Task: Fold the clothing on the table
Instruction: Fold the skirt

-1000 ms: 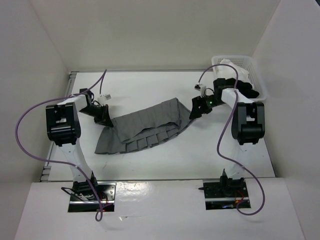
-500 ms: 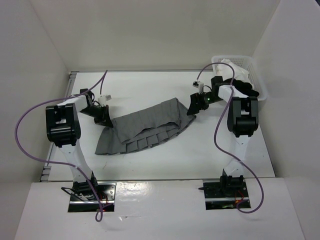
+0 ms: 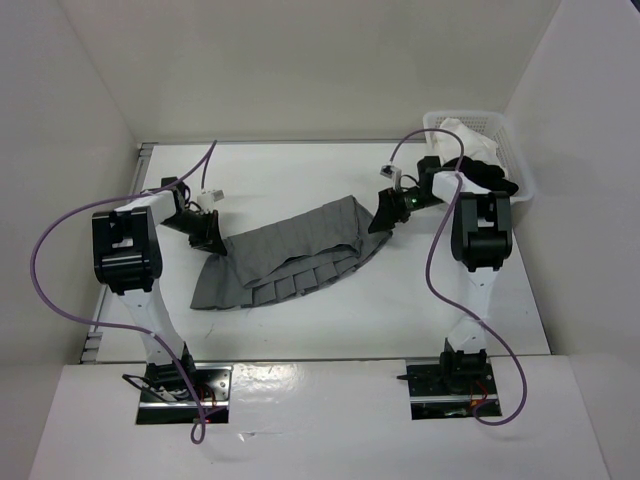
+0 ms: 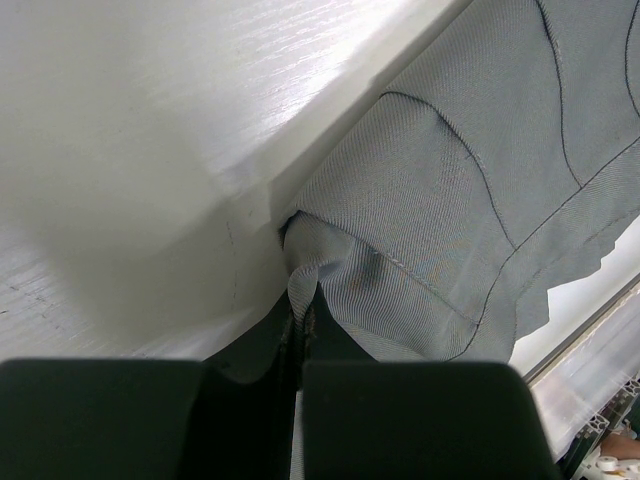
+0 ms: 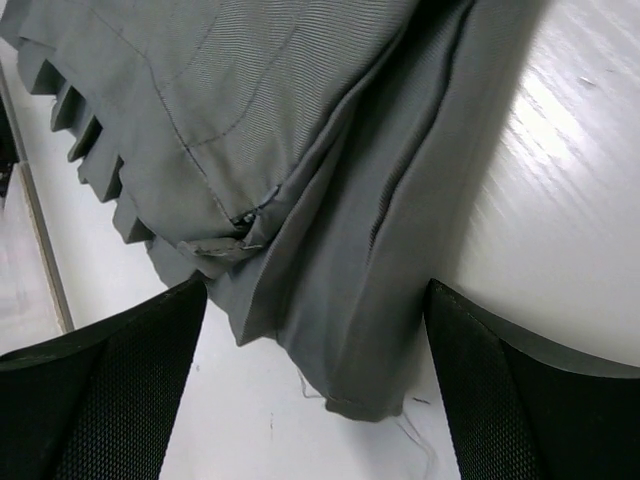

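Both arm bases sit at the near edge of the bench [image 3: 300,180]. Just past them we see the skirt [image 3: 290,255] lying on the bench about midway across. It is a long grey band running from near-left to far-right, with the pleated hem fanned toward the near side and an upper layer folded over it.

At the skirt's left end the left hand [image 3: 208,232] is clenched on a pinch of grey fabric. In the left wrist view its fingers [image 4: 255,345] are pressed together with cloth bunched at the tips, shadow under that edge, and the rest of the skirt spreading away beyond.

At the skirt's far-right end the right hand [image 3: 383,218] is released, jaws spread wide. In the right wrist view its fingers [image 5: 110,380] stand on either side of the skirt's narrow end, which lies flat between them, ungripped. We cannot tell if the tips touch the cloth.

Farthest off, at the far-right corner, a white basket [image 3: 522,160] holds a white garment [image 3: 465,128] and a black garment [image 3: 490,178].
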Available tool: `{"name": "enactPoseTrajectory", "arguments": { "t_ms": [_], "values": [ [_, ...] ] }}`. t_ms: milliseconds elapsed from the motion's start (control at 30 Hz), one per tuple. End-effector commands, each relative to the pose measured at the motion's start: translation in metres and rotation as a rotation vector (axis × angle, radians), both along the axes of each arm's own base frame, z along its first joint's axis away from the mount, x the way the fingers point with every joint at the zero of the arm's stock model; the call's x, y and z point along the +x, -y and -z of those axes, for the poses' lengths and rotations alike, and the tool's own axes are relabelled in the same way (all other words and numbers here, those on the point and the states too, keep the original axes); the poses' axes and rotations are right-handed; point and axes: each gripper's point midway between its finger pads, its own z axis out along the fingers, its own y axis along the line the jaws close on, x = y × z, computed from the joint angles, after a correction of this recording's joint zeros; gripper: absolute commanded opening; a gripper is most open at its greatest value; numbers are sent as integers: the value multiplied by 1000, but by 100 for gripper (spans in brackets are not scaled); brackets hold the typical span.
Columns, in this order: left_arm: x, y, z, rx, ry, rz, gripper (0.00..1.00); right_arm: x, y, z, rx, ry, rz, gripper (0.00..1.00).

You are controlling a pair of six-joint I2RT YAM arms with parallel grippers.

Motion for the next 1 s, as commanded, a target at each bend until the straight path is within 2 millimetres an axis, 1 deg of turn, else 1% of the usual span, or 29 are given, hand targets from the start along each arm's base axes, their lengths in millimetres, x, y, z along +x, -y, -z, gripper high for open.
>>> {"name": "enactPoseTrajectory", "arguments": {
  "t_ms": [0, 133, 300, 367, 400, 500, 533, 567, 600, 667, 700, 767, 800, 867, 967],
  "values": [
    [-5, -1, 3, 28, 1, 25, 0, -19, -13, 17, 4, -69, -52, 93],
    [-5, -1, 3, 28, 1, 25, 0, -25, -26, 20, 12, -79, -82, 93],
    [-5, -1, 3, 28, 1, 25, 0, -23, -36, 24, 21, -89, -100, 91],
    [-5, -1, 3, 28, 1, 25, 0, -22, -41, 20, 30, -88, -106, 89],
    [-5, -1, 3, 28, 1, 25, 0, -25, -41, 25, 29, -109, -105, 89],
    [-5, -1, 3, 28, 1, 25, 0, -23, -41, 26, 29, -109, -105, 88],
    [-5, -1, 3, 28, 1, 25, 0, -24, -41, 26, 29, -117, -100, 86],
    [-5, -1, 3, 28, 1, 25, 0, -27, -45, 29, 37, -128, -110, 86],
    [-5, -1, 3, 28, 1, 25, 0, -24, -46, 27, 38, -118, -111, 86],
    [-5, -1, 3, 28, 1, 25, 0, -24, -46, 27, 38, -126, -106, 85],
    [-5, -1, 3, 28, 1, 25, 0, -25, -46, 30, 38, -135, -105, 84],
    [-5, -1, 3, 28, 1, 25, 0, -25, -50, 30, 38, -132, -110, 83],
    [-5, -1, 3, 28, 1, 25, 0, -22, -50, 28, 39, -121, -110, 82],
    [-5, -1, 3, 28, 1, 25, 0, -24, -54, 31, 38, -140, -113, 82],
    [-5, -1, 3, 28, 1, 25, 0, -20, -55, 29, 39, -130, -108, 78]
  ]
}}
